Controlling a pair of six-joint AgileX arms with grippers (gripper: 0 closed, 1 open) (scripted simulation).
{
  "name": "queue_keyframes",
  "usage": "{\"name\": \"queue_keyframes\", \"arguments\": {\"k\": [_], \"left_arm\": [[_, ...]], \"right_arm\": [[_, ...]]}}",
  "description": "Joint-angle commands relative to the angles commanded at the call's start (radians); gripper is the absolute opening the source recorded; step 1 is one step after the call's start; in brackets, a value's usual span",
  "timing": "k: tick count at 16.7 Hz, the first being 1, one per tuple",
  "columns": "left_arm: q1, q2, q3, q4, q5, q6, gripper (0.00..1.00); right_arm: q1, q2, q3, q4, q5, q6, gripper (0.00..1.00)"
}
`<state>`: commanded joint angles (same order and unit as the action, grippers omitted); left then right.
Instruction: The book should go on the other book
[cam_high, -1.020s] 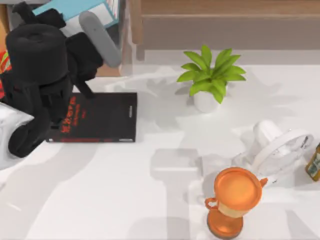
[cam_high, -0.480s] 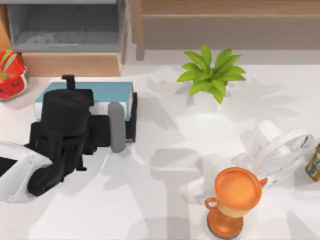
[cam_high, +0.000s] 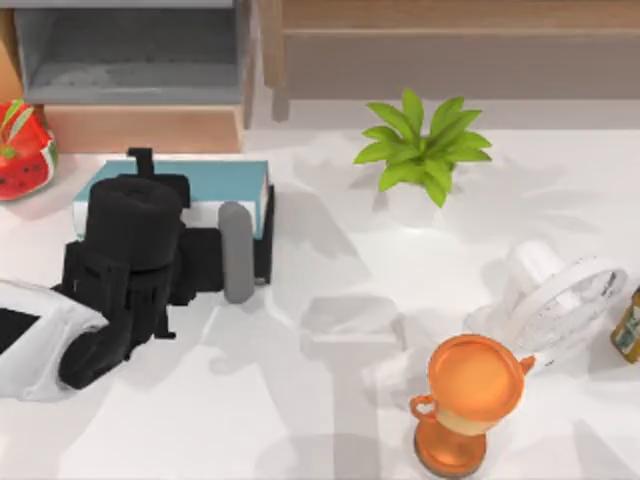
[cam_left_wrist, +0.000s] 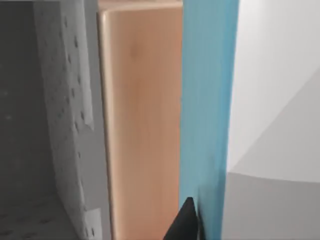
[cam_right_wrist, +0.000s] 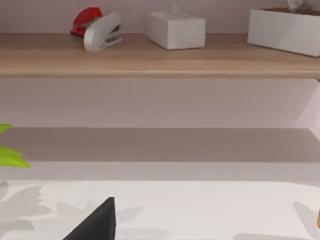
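The light blue book (cam_high: 215, 185) with white page edges lies flat on top of the black other book (cam_high: 264, 262), of which a dark strip shows along the right side. My left gripper (cam_high: 236, 225) hovers over the pair, a grey finger (cam_high: 236, 262) lying across the blue cover, shut on the book. In the left wrist view the blue cover (cam_left_wrist: 207, 100) runs past a dark fingertip (cam_left_wrist: 186, 222). A dark part of my right gripper (cam_right_wrist: 97, 225) shows in the right wrist view, away from the books.
A wooden cabinet with a grey open compartment (cam_high: 130, 60) stands just behind the books, with a watermelon-print bag (cam_high: 22, 150) to its left. Rightward are a potted plant (cam_high: 420, 150), a white fan (cam_high: 560, 300), an orange trophy (cam_high: 470, 400) and a bottle (cam_high: 628, 325).
My left arm carried the light blue book from up by the cabinet down onto the black book, covering its lettering. Over the last half second it has hardly shifted.
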<state>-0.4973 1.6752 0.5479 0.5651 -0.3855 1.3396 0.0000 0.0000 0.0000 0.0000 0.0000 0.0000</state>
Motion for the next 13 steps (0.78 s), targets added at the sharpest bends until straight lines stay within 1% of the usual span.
{"name": "queue_keyframes", "arguments": {"k": [2, 13], "left_arm": [[0.000, 0.000, 0.000, 0.000, 0.000, 0.000, 0.00], [0.000, 0.000, 0.000, 0.000, 0.000, 0.000, 0.83]], "right_arm": [[0.000, 0.000, 0.000, 0.000, 0.000, 0.000, 1.00], [0.000, 0.000, 0.000, 0.000, 0.000, 0.000, 1.00]]}}
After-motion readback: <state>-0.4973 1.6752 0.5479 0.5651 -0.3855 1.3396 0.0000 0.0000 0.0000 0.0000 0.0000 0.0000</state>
